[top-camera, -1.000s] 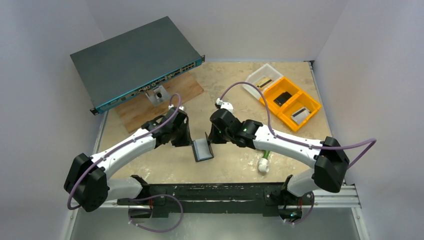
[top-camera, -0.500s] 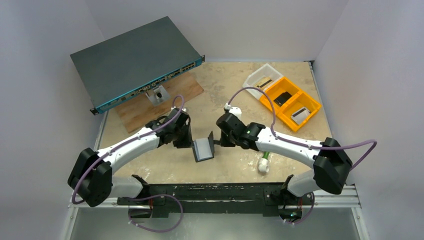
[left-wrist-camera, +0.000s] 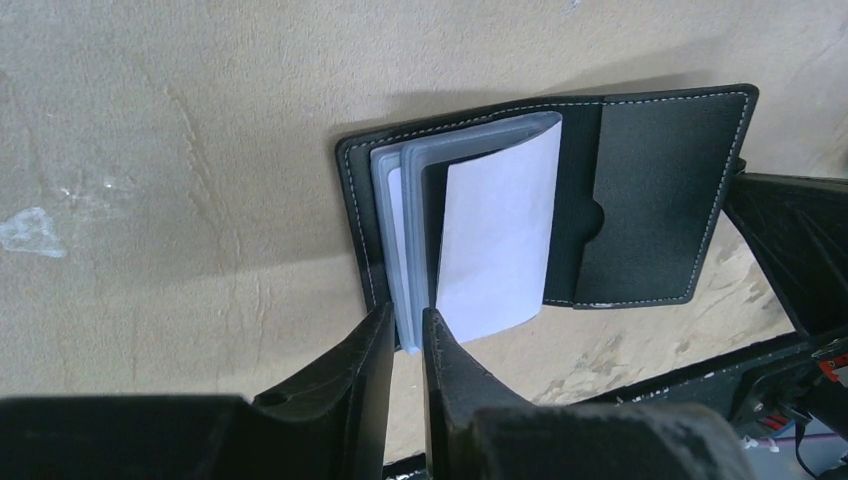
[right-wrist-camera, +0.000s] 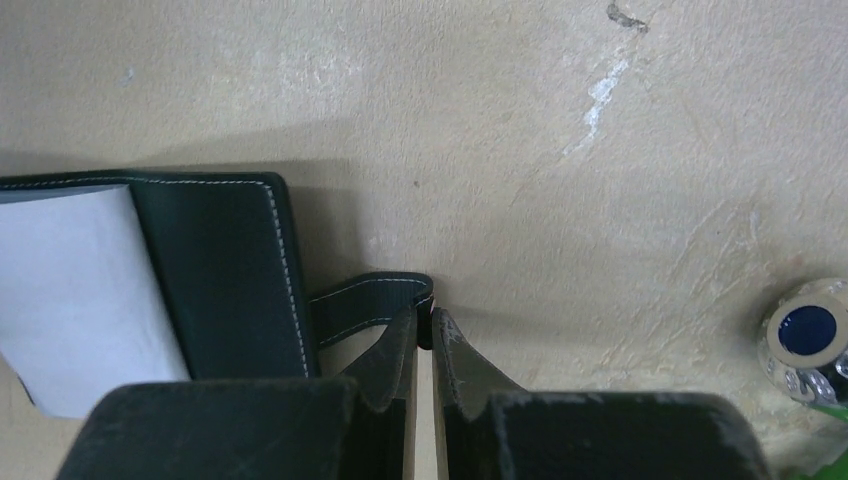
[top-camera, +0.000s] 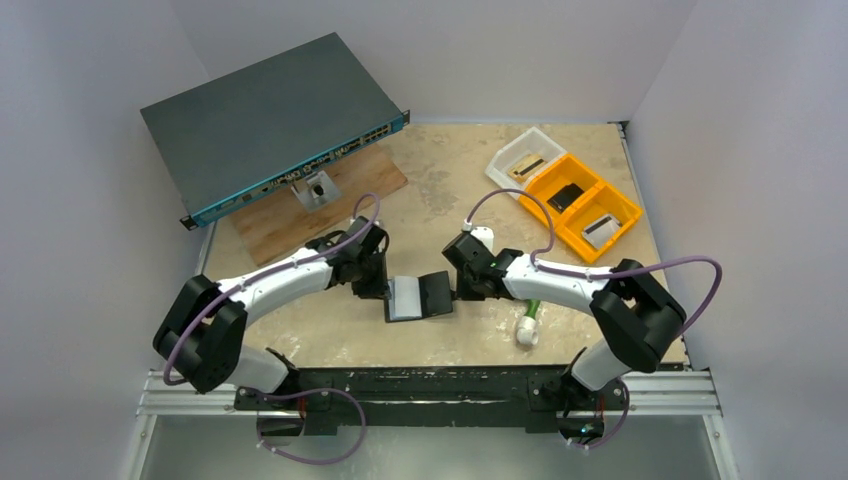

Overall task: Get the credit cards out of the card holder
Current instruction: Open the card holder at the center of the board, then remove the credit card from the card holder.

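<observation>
The black card holder (top-camera: 436, 293) lies open and flat on the tan table between my two arms. Its left half holds a stack of pale blue-grey plastic sleeves (left-wrist-camera: 410, 240), with one white leaf (left-wrist-camera: 495, 240) fanned up beside them. My left gripper (left-wrist-camera: 405, 318) is closing on the near edge of that stack, a finger on each side. In the top view the left gripper (top-camera: 385, 290) sits at the holder's left edge. My right gripper (right-wrist-camera: 425, 322) is shut on the tip of the holder's black strap (right-wrist-camera: 365, 300), and the right flap (right-wrist-camera: 225, 270) lies spread out.
A dark grey network switch (top-camera: 270, 120) rests on a wooden board (top-camera: 290, 215) at the back left. An orange tray (top-camera: 580, 205) and a clear tray (top-camera: 520, 155) stand at the back right. A white-and-green item (top-camera: 528, 325) lies just right of the holder.
The holder's right flap stood upright and now lies flat to the right, pulled by my right gripper. Both arms have sunk lower, and the left jaws have narrowed around the plastic sleeves.
</observation>
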`<state>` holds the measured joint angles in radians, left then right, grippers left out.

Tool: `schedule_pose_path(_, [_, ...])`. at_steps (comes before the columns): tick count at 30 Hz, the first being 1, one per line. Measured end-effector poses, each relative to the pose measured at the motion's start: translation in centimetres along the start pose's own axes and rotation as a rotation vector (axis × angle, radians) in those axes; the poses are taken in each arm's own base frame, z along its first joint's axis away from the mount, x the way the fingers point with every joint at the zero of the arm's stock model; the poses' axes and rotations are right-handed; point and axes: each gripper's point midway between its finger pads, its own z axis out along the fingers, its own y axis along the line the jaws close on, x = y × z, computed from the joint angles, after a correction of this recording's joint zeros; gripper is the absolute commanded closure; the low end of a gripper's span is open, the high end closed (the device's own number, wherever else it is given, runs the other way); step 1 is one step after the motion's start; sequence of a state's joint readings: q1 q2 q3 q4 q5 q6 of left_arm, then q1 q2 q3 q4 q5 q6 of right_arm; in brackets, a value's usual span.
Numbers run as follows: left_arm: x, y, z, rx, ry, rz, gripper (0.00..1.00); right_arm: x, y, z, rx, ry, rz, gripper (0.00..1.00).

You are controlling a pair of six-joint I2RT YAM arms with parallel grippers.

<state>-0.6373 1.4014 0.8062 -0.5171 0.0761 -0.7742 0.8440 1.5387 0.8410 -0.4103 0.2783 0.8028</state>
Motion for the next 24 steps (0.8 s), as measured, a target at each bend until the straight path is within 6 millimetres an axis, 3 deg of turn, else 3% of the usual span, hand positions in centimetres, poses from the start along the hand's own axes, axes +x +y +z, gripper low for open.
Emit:
schedule_pose_path(8, [-0.6,-0.4,1.3,-0.019,0.021,-0.001,0.87,-0.4,0.3,1.0,-0.011,-0.009,0.004,1.0])
schedule_pose_path(24, [-1.2,-2.2,2.9,0.003,0.039,0.018,0.88,-0.5,0.3,0.9,-0.014,-0.009,-0.009,1.0])
